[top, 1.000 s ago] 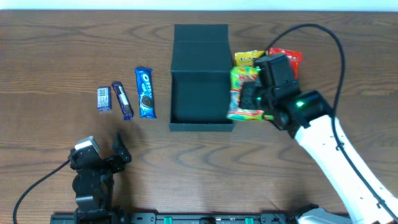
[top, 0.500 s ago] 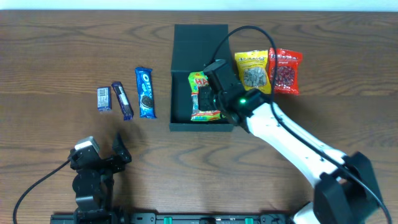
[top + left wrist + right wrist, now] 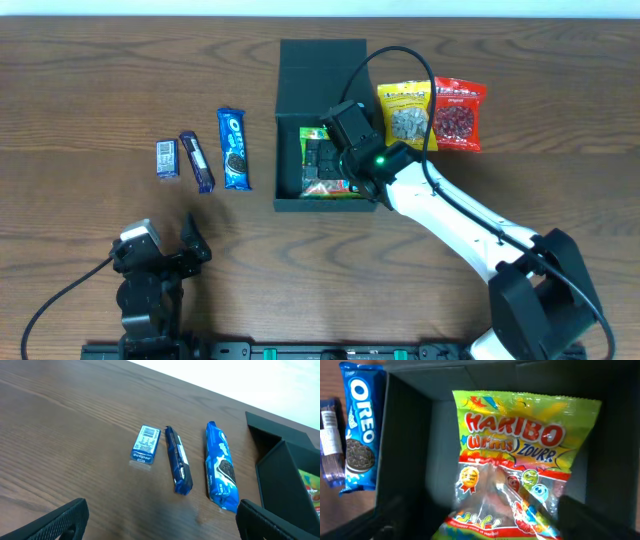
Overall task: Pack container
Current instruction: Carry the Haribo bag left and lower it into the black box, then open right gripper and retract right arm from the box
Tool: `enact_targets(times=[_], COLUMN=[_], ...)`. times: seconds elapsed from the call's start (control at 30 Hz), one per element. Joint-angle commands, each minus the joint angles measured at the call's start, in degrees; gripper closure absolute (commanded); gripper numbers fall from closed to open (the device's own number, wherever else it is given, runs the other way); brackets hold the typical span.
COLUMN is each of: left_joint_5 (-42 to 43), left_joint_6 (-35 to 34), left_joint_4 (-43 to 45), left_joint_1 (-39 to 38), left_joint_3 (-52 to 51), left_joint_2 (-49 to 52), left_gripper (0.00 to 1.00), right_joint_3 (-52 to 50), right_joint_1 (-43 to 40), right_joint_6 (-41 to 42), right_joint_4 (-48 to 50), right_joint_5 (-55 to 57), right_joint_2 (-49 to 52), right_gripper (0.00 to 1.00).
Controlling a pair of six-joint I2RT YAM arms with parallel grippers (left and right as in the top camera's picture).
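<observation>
Right tool (image 3: 322, 160) hangs spread wide, gripping nothing, straight above the container (image 3: 320, 75) in the middle of the table (image 3: 100, 60), Haribo bag (image 3: 515, 460) lying flat inside, long axis front to back.

haribo bag (image 3: 515, 465) lies inside the container (image 3: 407, 460); oreo pack (image 3: 360, 435) outside, left.

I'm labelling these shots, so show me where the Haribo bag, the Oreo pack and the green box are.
Haribo bag (image 3: 520, 455), right wrist view, on its printed front.
Oreo pack (image 3: 220, 467), left wrist view, middle of the wrapper.
Green box (image 3: 310, 204), overhead view, on its near wall.
</observation>
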Motion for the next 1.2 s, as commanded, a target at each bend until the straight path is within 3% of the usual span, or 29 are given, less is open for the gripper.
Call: enact_targets(times=[0.0,0.33,0.67,1.17], left_joint_5=[-0.8,-0.8,-0.8,1.8], left_joint_6=[0.0,0.0,0.0,-1.6], left_joint_4=[-0.2,-0.2,-0.2,-0.2], left_joint_1=[0.1,0.1,0.1,0.1], left_joint_3=[-1.2,-1.2,-1.2,-1.2], left_joint_2=[-0.4,-0.4,-0.4,-0.4], left_gripper=[0.05,0.05,0.05,0.05], right_joint_3=[1.1,1.1,1.1,1.1], right_joint_1=[0.6,0.5,0.1,0.1], right_joint_6=[0.3,-10.3,-16.9,-17.6], right_joint_4=[0.0,-7.5,-26.6,-53.6], right_joint_5=[-1.5,0.6,0.9,1.8], right_joint_2=[-3.1,-22.8,-42.9,-57.4], right_gripper=[0.01,0.01,0.01,0.01])
